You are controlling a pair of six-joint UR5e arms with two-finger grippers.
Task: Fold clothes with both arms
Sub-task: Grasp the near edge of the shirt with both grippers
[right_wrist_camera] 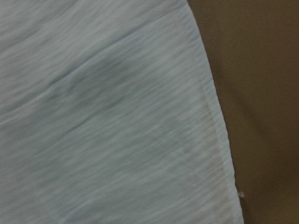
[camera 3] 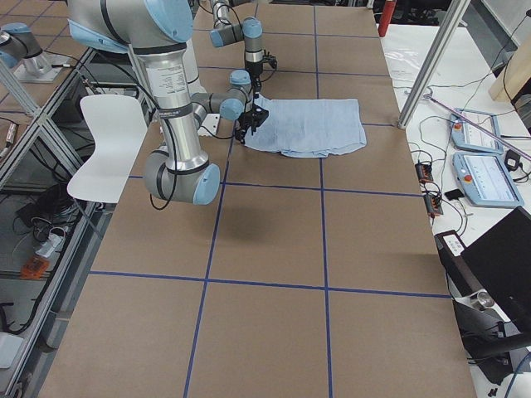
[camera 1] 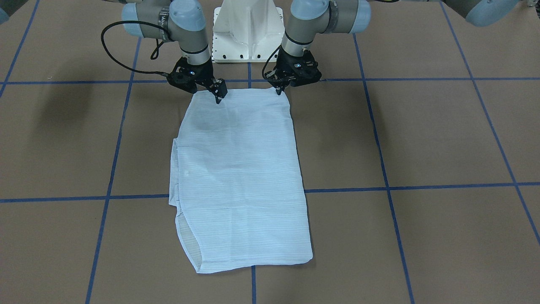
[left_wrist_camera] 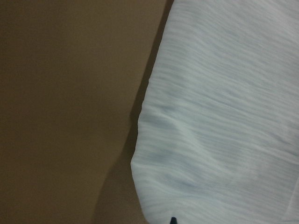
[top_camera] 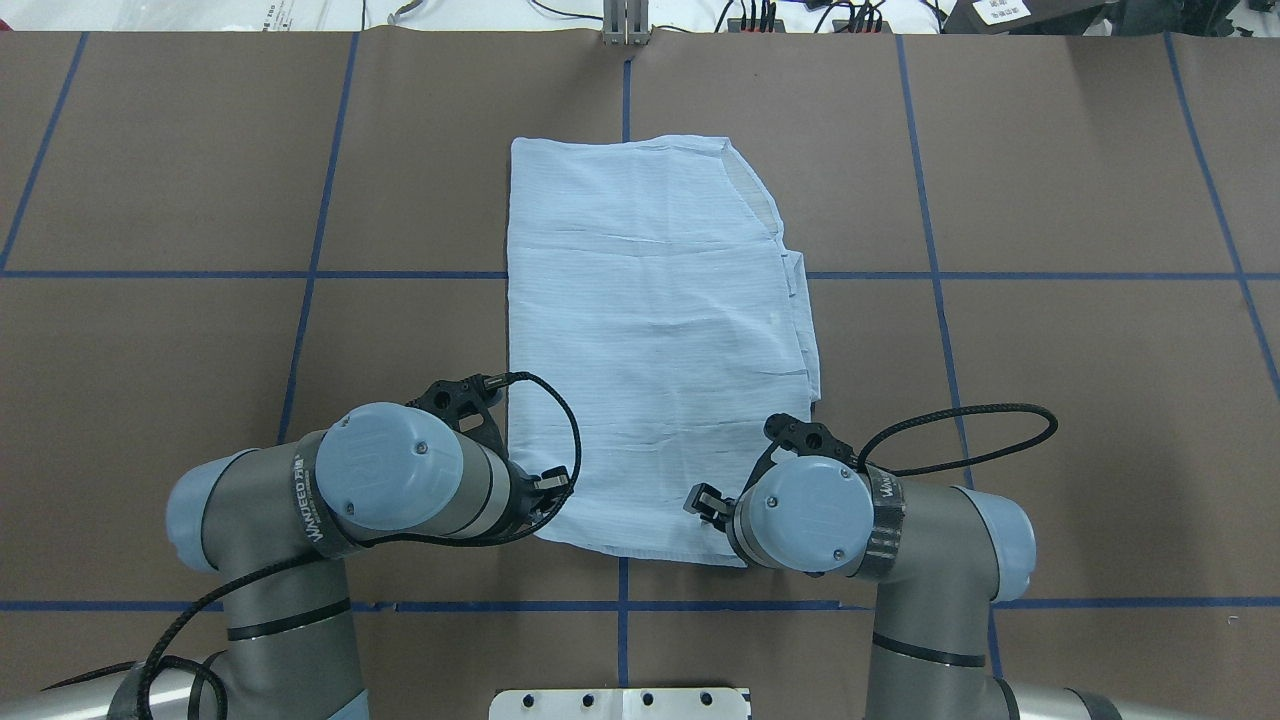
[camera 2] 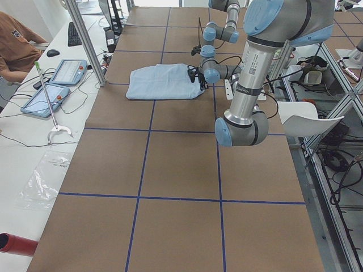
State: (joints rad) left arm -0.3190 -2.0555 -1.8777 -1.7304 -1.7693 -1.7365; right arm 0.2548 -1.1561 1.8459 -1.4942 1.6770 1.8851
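The light blue striped shirt [camera 1: 240,177] [top_camera: 650,330] lies folded into a long rectangle on the brown table, its short end toward the robot. My left gripper [camera 1: 279,90] points down at that near end's corner on my left [top_camera: 548,483], fingers drawn together on the cloth edge. My right gripper [camera 1: 218,99] is open on the cloth just inside the other near corner [top_camera: 703,500]. Both wrist views show only the shirt close up [left_wrist_camera: 224,116] [right_wrist_camera: 103,116] beside bare table. Collar and buttons are hidden.
The white pedestal base [camera 1: 248,33] stands just behind both grippers. Blue tape lines [top_camera: 320,275] grid the table. A person [camera 2: 17,39] sits at a side bench with tablets [camera 2: 68,71]. Brown table surface extends on both sides of the shirt.
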